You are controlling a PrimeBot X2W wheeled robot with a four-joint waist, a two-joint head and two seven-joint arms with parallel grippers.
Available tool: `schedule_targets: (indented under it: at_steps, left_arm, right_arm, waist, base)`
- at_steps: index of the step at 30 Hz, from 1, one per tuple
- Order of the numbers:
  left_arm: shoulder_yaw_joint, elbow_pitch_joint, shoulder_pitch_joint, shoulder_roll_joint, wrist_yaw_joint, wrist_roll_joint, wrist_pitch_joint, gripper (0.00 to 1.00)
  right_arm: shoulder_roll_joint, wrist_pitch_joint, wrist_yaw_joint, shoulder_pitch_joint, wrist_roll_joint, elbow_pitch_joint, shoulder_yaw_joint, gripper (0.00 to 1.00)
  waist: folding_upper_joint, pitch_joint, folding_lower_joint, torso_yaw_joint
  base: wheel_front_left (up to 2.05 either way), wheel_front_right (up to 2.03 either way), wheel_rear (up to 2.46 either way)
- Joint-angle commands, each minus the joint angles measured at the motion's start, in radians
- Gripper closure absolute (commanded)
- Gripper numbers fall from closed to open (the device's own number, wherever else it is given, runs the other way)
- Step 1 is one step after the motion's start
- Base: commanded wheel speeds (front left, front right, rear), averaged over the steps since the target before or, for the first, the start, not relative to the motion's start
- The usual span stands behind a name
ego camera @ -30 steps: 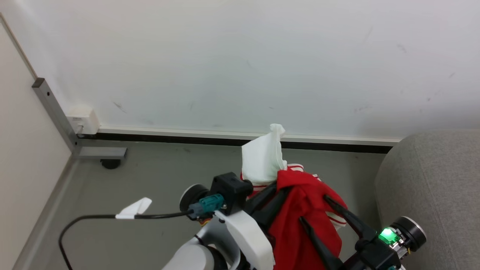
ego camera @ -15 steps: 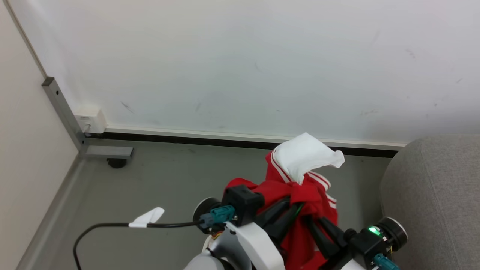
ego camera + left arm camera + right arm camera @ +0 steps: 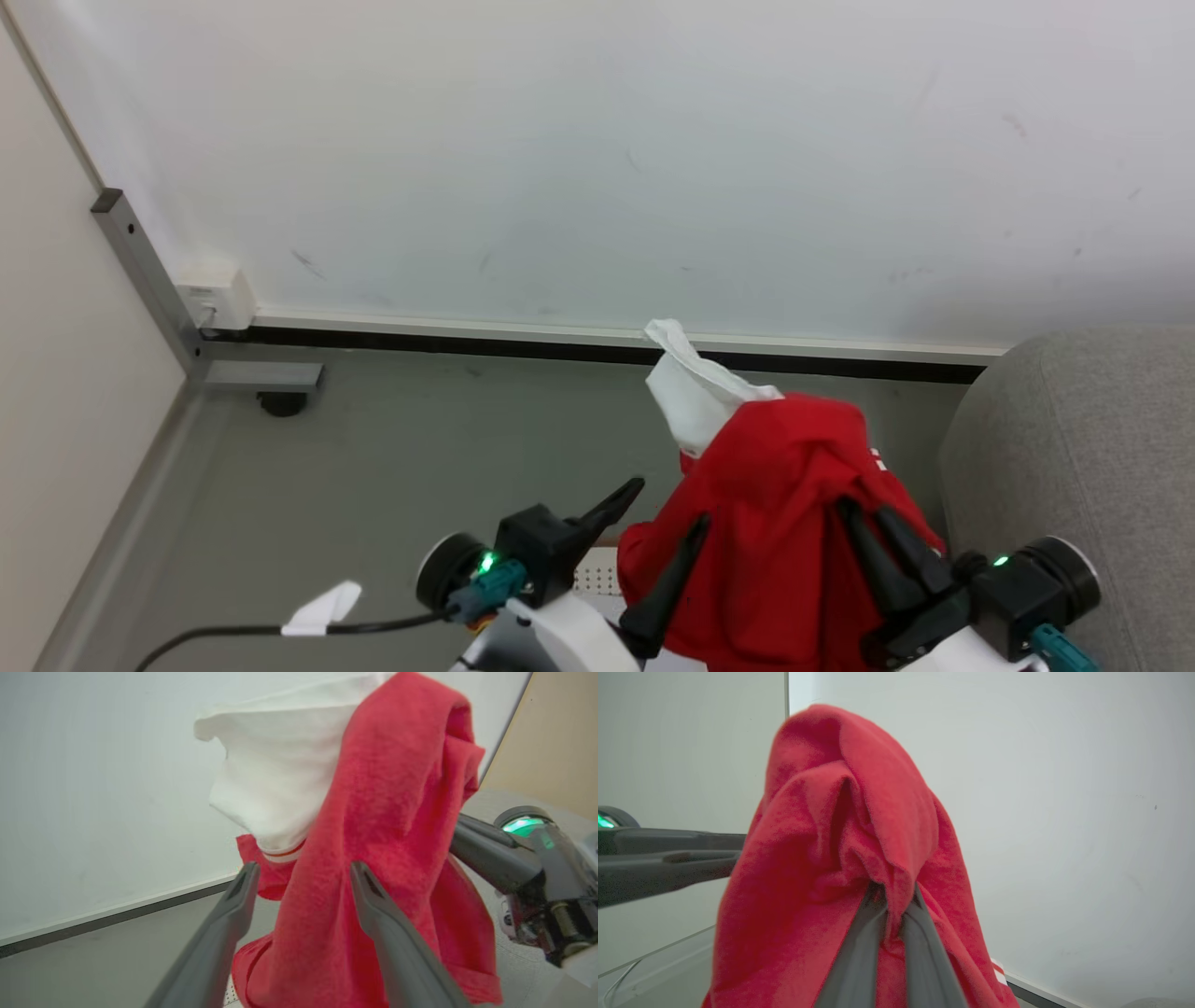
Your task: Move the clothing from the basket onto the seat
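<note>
R gripper (image 3: pixel 864 509) fingers together, clamped on a fold of the red clothing (image 3: pixel 775 523); cloth drapes over its tips and hangs down both sides, white part (image 3: pixel 695 401) sticking up beyond them; L gripper (image 3: pixel 667 504) jaws apart, pinching nothing, cloth hanging just past its tips; seat (image 3: pixel 1074 448) on R gripper's right.

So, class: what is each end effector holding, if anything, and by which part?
Right end effector: red garment, pinched by a bunched fold. Left end effector: open, gripping nothing.
</note>
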Motion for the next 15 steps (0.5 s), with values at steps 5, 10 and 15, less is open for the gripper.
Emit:
schedule_targets:
  at_steps: [5, 10, 15]
  left_arm:
    - [-0.007, 0.077, 0.039, 0.01, -0.006, 0.014, -0.065, 0.0]
    - [-0.026, 0.141, 0.039, -0.011, -0.022, 0.002, -0.11, 0.0]
    - [-0.041, 0.162, 0.028, -0.024, -0.028, 0.001, -0.131, 0.0]
  right_arm:
    - [-0.019, -0.003, 0.0, 0.031, 0.005, -0.035, -0.056, 1.0]
    - [-0.041, -0.004, 0.0, 0.063, 0.005, -0.062, -0.11, 1.0]
    - [-0.051, -0.004, 0.0, 0.083, 0.004, -0.09, -0.146, 1.0]
  waist:
    - [0.0, 0.006, 0.0, -0.011]
    - [0.0, 0.01, 0.0, -0.026]
    - [0.0, 0.016, 0.0, -0.072]
  base:
    - [0.0, 0.0, 0.0]
    - [0.0, 0.0, 0.0]
    - [0.0, 0.0, 0.0]
